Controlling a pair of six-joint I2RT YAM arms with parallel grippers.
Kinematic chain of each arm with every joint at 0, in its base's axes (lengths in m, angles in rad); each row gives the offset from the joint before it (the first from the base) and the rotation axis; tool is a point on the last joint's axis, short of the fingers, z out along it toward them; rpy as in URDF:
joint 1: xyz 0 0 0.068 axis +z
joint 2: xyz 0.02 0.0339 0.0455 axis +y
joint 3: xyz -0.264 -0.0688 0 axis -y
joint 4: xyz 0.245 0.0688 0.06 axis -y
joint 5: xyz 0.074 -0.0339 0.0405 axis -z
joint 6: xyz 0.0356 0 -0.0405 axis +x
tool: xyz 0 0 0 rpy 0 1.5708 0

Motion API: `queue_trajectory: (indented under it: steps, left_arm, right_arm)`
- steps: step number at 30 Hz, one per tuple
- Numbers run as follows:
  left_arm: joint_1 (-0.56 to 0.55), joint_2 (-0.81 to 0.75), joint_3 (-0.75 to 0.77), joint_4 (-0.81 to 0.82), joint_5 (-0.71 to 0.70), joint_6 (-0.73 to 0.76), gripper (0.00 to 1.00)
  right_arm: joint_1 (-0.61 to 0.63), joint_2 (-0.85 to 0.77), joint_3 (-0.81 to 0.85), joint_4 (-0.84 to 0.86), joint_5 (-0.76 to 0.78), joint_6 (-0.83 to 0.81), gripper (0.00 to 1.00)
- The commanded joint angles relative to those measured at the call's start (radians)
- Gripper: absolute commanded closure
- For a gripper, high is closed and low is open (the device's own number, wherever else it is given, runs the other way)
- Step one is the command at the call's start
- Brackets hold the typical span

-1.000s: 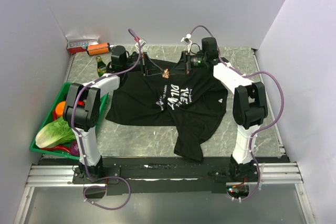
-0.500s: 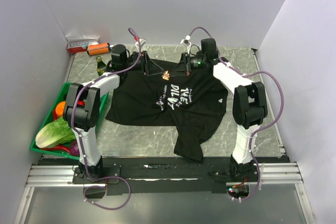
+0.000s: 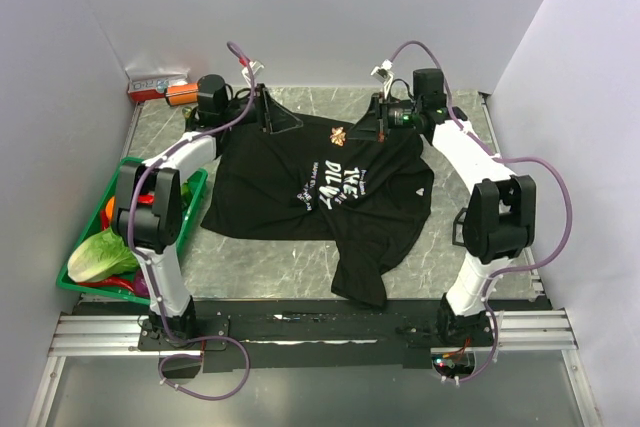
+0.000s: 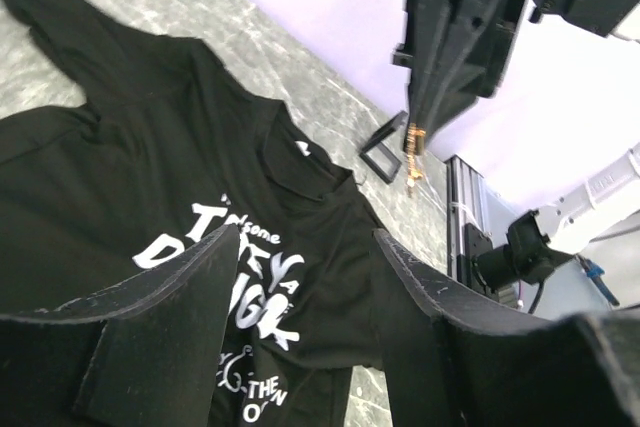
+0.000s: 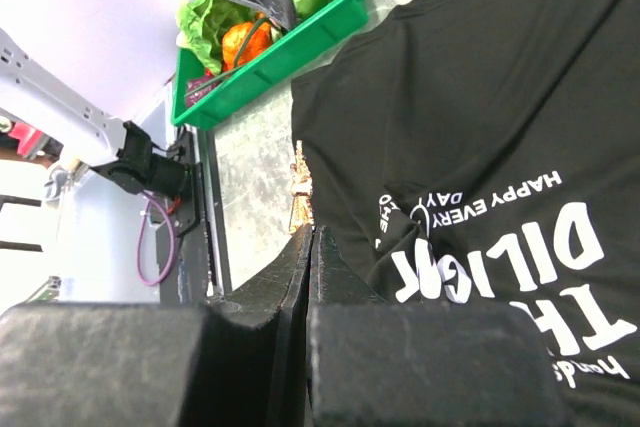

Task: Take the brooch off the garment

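The garment (image 3: 320, 197), a black T-shirt with white lettering, lies flat on the marble table (image 3: 480, 247). The brooch (image 3: 338, 134), small and golden, sticks out from the tips of my right gripper (image 3: 354, 134), which is shut on it high above the shirt. In the right wrist view the brooch (image 5: 299, 187) stands past the shut gripper (image 5: 308, 233), beside the garment (image 5: 480, 107). My left gripper (image 3: 286, 121) is open over the shirt's lower part and holds nothing. The left wrist view shows the open gripper (image 4: 305, 247) above the garment (image 4: 150, 167), and the brooch (image 4: 413, 152) hanging from the right fingers.
A green bin (image 3: 72, 285) with lettuce, an orange and other produce stands at the left edge; it shows in the right wrist view too as the green bin (image 5: 270, 57). An orange item (image 3: 180, 94) and a red-and-white box (image 3: 150, 82) lie at the back left. Walls enclose three sides.
My right gripper closed on the brooch and drew it rightward, still over the shirt. My left gripper opened and pulled back to the left.
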Motion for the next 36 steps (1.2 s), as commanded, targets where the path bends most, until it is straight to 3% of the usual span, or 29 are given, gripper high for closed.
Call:
queue_trajectory:
  steps: [1, 10, 19, 25, 34, 36]
  left_arm:
    - [-0.012, -0.078, -0.027, 0.127, 0.071, -0.031, 0.4]
    - [-0.078, -0.038, 0.033, 0.132, 0.09, -0.031, 0.39]
    - [-0.08, -0.033, 0.052, 0.013, 0.058, 0.052, 0.4]
    - [-0.038, -0.033, 0.061, -0.064, 0.012, 0.092, 0.4]
    - [-0.021, -0.009, 0.119, -0.195, -0.016, 0.176, 0.4]
    - [-0.021, -0.001, 0.128, -0.205, -0.022, 0.173, 0.4]
  right_arm:
    - [0.003, -0.085, -0.027, -0.002, 0.009, -0.036, 1.0]
    - [0.004, -0.088, -0.042, 0.023, 0.012, -0.012, 1.0]
    - [0.004, -0.106, -0.009, -0.049, 0.068, -0.064, 1.0]
    - [0.004, -0.198, 0.044, -0.195, 0.463, -0.161, 1.0]
    - [0.015, -0.358, -0.088, -0.057, 1.001, -0.115, 1.0]
    - [0.039, -0.373, -0.111, -0.036, 1.177, -0.092, 1.0]
